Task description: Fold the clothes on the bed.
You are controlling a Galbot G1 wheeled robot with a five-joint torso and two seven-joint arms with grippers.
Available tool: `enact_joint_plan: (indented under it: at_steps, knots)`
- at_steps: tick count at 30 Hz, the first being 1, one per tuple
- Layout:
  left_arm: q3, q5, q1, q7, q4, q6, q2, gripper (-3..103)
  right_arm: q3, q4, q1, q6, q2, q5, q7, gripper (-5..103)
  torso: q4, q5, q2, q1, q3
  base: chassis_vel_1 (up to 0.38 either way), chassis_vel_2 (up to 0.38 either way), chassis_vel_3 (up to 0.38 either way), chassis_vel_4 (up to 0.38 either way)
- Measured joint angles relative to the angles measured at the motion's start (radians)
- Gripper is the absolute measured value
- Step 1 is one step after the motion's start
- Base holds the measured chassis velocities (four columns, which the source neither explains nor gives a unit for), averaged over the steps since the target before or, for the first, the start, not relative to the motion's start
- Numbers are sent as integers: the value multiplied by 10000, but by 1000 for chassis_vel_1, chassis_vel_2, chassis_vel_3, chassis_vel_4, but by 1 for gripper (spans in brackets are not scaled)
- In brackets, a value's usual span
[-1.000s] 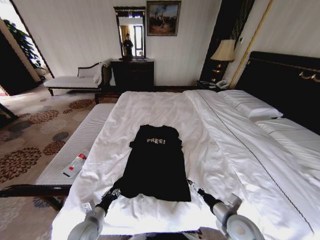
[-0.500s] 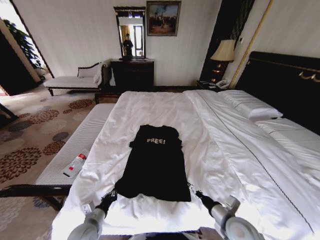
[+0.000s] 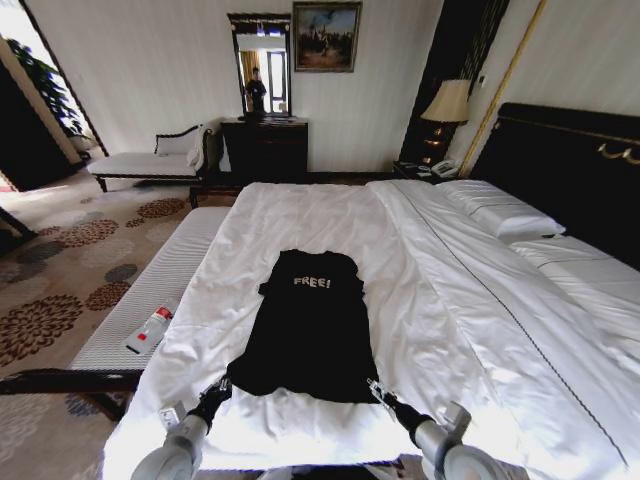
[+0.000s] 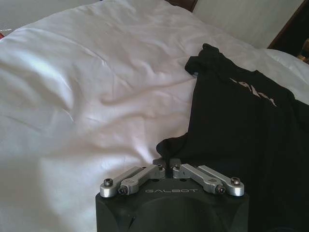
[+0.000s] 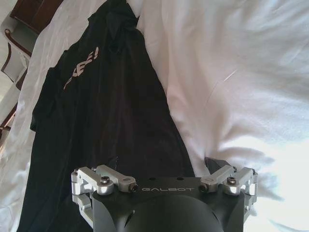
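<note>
A black T-shirt [image 3: 310, 330] with white "FREE!" lettering lies flat on the white bed [image 3: 440, 300], collar away from me and hem near the front edge. My left gripper [image 3: 218, 388] sits at the hem's left corner. In the left wrist view the left gripper [image 4: 167, 157] is shut, pinching a fold of the T-shirt [image 4: 241, 125]. My right gripper [image 3: 375, 388] is at the hem's right corner. In the right wrist view the right gripper [image 5: 166, 174] stands open over the edge of the T-shirt [image 5: 106, 111].
A narrow white-cushioned bench [image 3: 175, 270] runs along the bed's left side with a red-and-white bottle [image 3: 150, 328] on it. Pillows [image 3: 505, 215] and the dark headboard [image 3: 575, 165] are at the right. A dresser [image 3: 265, 148] and chaise [image 3: 150, 160] stand at the far wall.
The right arm has drawn back toward the bed's near edge. The right gripper has also shifted slightly left. The shirt's left hem corner is now pinched in the left gripper.
</note>
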Motion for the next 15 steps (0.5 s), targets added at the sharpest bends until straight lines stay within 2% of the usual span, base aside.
enact_joint_plan:
  at_steps: [7, 11, 13, 15]
  knots:
    - [-23, -10, 12, -21, -52, -7, -34, 2, -125, -159, 81, -41, -36, -83, 6, 89, 0, 0, 1, 0, 0, 0, 0, 0, 0]
    - [-77, -20, 69, 1, -44, -23, -32, 2, -165, -191, 72, -43, -22, -162, 5, 68, 0, 0, 1, 0, 0, 0, 0, 0, 0]
    - [-79, -20, 71, 3, -35, -27, -32, 2, -169, -198, 66, -43, -21, -175, 6, 68, 0, 0, 1, 0, 0, 0, 0, 0, 0]
    - [-80, -20, 76, 7, -17, -36, -44, 2, -192, -215, 40, -43, -21, -210, 6, 57, 0, 0, 1, 0, 0, 0, 0, 0, 0]
